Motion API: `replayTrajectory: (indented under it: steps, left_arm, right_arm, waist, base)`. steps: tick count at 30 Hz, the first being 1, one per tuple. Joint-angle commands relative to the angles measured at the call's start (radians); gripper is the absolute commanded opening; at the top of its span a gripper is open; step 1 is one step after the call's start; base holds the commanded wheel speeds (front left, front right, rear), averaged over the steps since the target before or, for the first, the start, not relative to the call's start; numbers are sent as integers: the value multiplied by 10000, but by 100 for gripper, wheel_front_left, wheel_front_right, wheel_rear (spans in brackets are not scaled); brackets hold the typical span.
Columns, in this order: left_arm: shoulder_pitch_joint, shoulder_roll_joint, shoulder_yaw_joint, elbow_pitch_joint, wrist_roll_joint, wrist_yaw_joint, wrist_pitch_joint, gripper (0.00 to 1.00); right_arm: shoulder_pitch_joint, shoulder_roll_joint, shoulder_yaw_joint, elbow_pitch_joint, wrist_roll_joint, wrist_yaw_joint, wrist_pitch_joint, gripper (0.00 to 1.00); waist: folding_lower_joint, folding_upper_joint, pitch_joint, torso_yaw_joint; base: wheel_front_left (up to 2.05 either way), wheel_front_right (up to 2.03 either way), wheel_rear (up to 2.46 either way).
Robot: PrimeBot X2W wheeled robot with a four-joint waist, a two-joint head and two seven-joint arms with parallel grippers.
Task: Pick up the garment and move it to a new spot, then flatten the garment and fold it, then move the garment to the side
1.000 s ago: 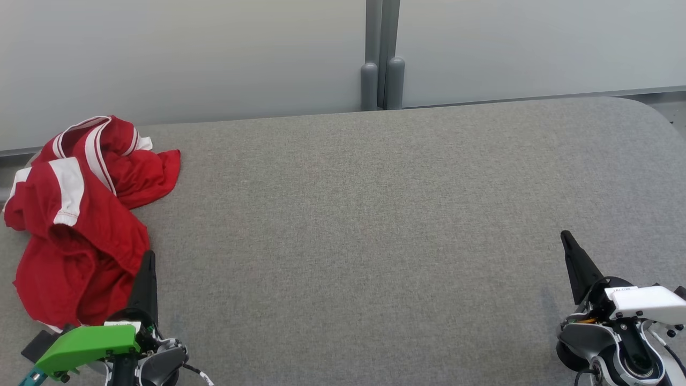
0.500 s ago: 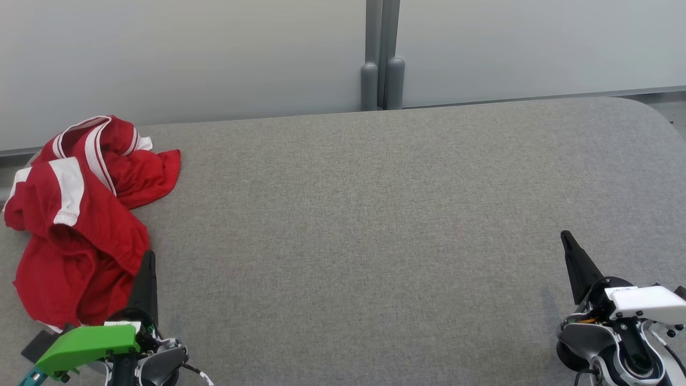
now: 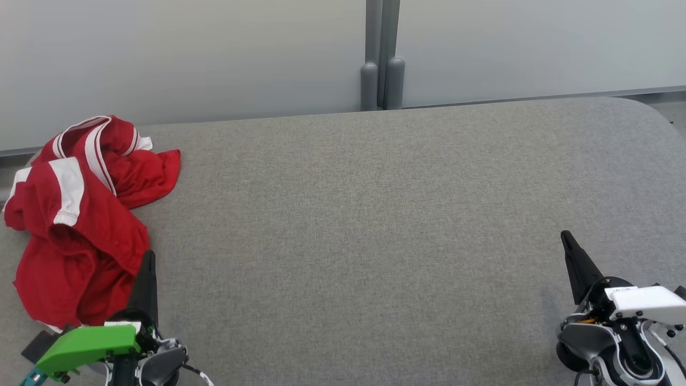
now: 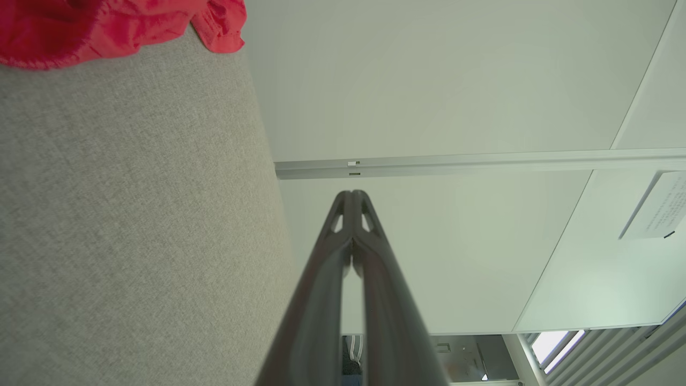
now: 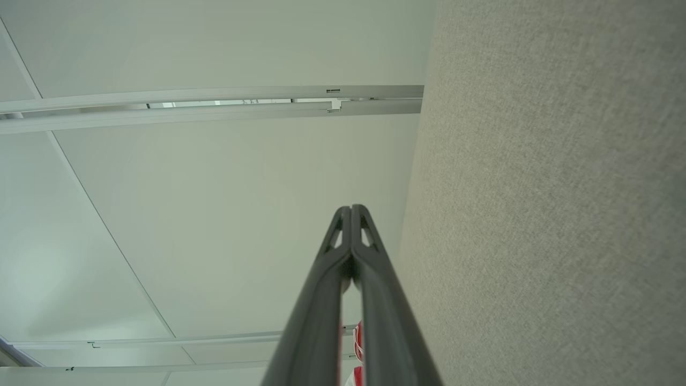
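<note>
Looking over the desk (image 3: pixel 375 241), I see the garment (image 3: pixel 80 214) crumpled in a heap at its far-left corner. It is red with white stripes and trim, and one flap spreads toward the middle. My left end effector (image 3: pixel 149 257) sits just beside the heap's near-right edge, fingers pressed together and holding nothing. Whether a finger brushes the cloth I cannot tell. My right end effector (image 3: pixel 565 237) rests well apart at the lower right over bare desk, likewise pinched closed and empty.

I judge that nothing of the task is done, and the pick-up comes first. The cloth looks thin, light and limp, so it will drape and trail when lifted and hold no shape. It may drag on the coarse grey covering rather than slide. Nothing about it looks fragile. A pinch on one raised fold should carry it, but a grab into the middle of the heap could catch several layers and make flattening harder.

I would rather take a hemmed edge. The white-banded sleeve at the upper left, or what looks like the striped collar at the back, gives a thicker, firmer bite. The left end effector is nearest and must spread its fingers before going in.
</note>
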Motion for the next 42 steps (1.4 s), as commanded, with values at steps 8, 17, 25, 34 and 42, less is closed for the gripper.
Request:
replayTrajectory:
  steps: [8, 17, 25, 34, 42]
  left_arm:
    - [288, -42, -165, 293, 84, 12, -115, 100]
    - [400, -33, -510, -43, 717, 113, -497, 100]
    - [395, -26, -772, -417, 1868, 340, -803, 100]
    - [399, -18, -945, -845, 3430, 528, -1117, 100]
    - [358, -11, -1053, -1080, 5336, 622, -1374, 100]
  right_arm:
    - [329, 117, 130, 285, -41, -4, -160, 100]
    - [552, 99, 273, 69, -548, -3, -678, 100]
    - [655, 84, 227, -348, -1795, -2, -1094, 100]
    - [783, 69, 445, -1194, -4097, -1, -1520, 100]
    - [929, 55, 646, -1715, -5707, 0, -1865, 100]
  waist:
    - [0, 1, -20, 3]
    - [0, 5, -87, 21]
    - [0, 8, -141, 36]
    - [0, 12, -193, 57]
    - [0, 15, -239, 74]
  base:
    - [0, 0, 0]
    - [0, 0, 0]
    - [0, 0, 0]
    - [0, 0, 0]
    - [0, 0, 0]
